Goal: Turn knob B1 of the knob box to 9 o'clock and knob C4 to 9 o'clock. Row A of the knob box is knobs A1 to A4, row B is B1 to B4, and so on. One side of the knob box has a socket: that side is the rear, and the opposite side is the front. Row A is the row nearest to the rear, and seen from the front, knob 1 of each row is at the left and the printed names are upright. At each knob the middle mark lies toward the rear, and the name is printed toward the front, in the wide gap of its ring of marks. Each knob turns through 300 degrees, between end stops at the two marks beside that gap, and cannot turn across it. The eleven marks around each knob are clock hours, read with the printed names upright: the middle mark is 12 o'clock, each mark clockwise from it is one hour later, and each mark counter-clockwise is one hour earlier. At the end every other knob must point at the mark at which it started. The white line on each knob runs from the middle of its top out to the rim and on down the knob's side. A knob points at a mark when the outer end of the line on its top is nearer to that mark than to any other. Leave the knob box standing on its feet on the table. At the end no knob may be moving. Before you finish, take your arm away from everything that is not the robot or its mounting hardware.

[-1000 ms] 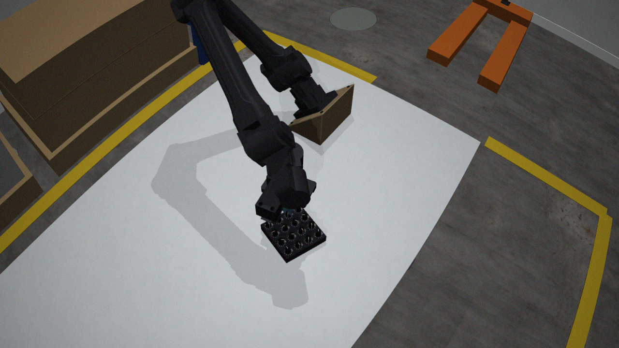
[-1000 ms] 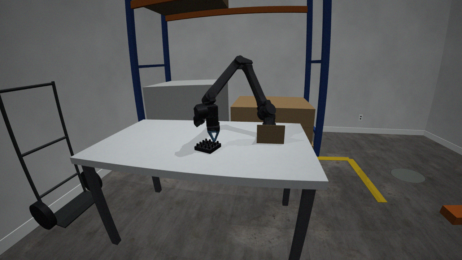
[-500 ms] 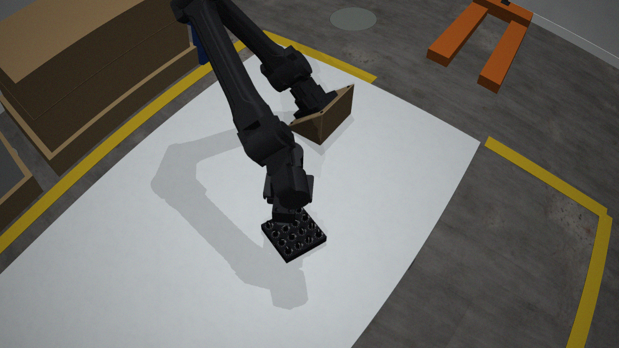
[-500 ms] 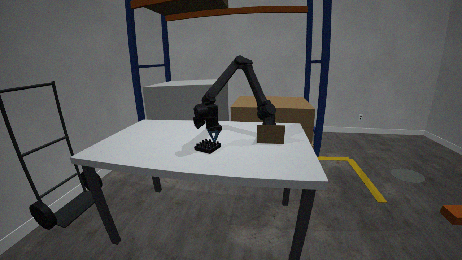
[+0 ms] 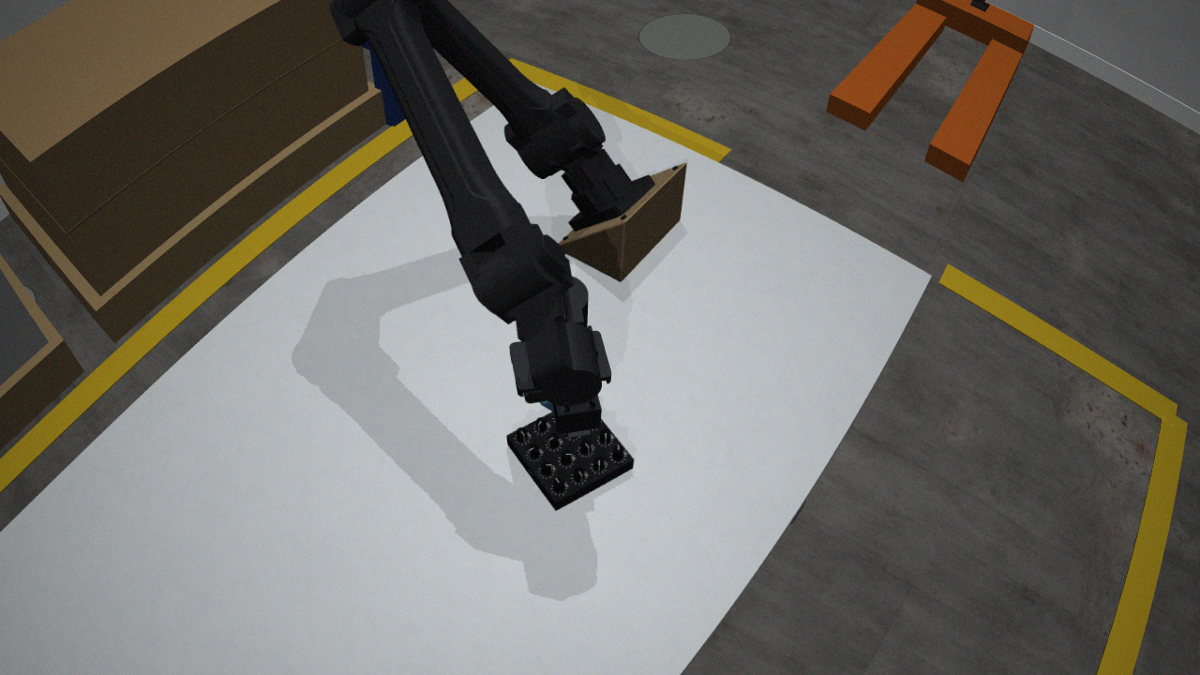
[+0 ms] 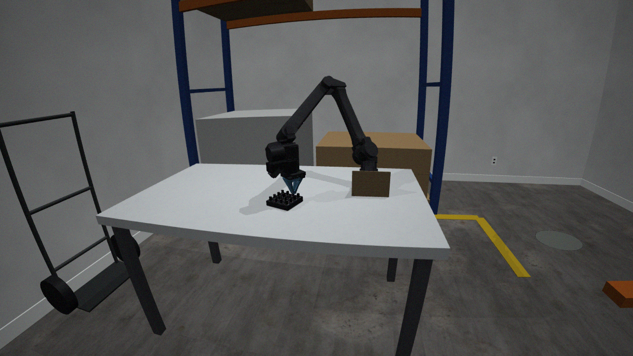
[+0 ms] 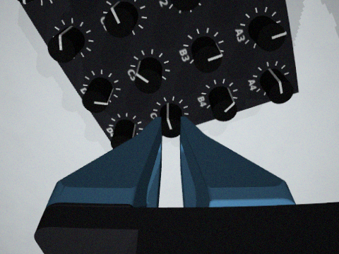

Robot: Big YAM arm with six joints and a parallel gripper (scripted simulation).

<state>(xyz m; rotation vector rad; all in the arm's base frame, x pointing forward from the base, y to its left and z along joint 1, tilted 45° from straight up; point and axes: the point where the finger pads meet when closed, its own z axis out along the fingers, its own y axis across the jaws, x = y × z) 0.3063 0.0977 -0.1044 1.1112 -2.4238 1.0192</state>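
The black knob box [image 5: 570, 466] [image 6: 284, 201] [image 7: 157, 37] stands flat on the white table [image 5: 251, 520] [image 6: 199, 216]. My gripper [image 7: 171, 127] [image 5: 577, 417] [image 6: 293, 190] points down at the box's far edge. Its blue fingers are shut on knob C4 [image 7: 169, 115]. The knob's white line runs roughly straight up and down in the wrist view. Knob B1 lies outside the wrist view, and the knobs are too small to read in the top and exterior views.
The arm's brown base block [image 5: 629, 231] [image 6: 371, 183] stands at the back of the table. Cardboard boxes [image 5: 126, 126] [image 6: 376, 150] and a blue rack [image 6: 442, 110] stand behind it. A hand truck [image 6: 48, 199] stands left of the table, and an orange frame [image 5: 939, 75] lies on the floor.
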